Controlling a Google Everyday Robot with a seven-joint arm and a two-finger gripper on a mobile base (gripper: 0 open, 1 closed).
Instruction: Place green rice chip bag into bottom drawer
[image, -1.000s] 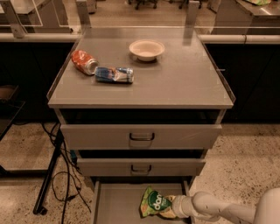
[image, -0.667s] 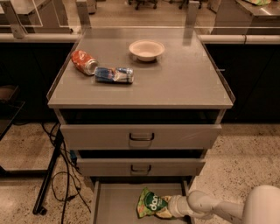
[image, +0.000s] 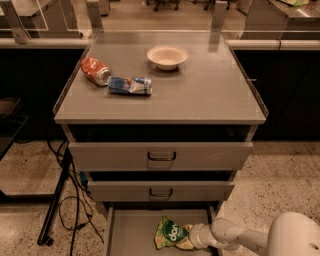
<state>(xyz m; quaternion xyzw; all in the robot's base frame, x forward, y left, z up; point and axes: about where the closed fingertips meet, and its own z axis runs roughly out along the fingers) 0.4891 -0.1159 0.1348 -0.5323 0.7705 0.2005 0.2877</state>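
Note:
The green rice chip bag (image: 169, 233) lies inside the open bottom drawer (image: 131, 231), right of the middle of its flat grey floor. My gripper (image: 189, 237) comes in from the lower right on a white arm and sits at the bag's right end, inside the drawer. The bag's right edge is hidden by the gripper.
The two upper drawers (image: 161, 156) show grey fronts with black bar handles. On the cabinet top (image: 210, 95) lie a crushed orange-red can (image: 96, 70), a crushed blue can (image: 130, 85) and a white bowl (image: 167, 56). Black cables and a stand leg (image: 60, 200) run along the floor left of the cabinet.
The bag and my gripper have shifted slightly left and lower in the bottom drawer. The white arm fills more of the lower right corner.

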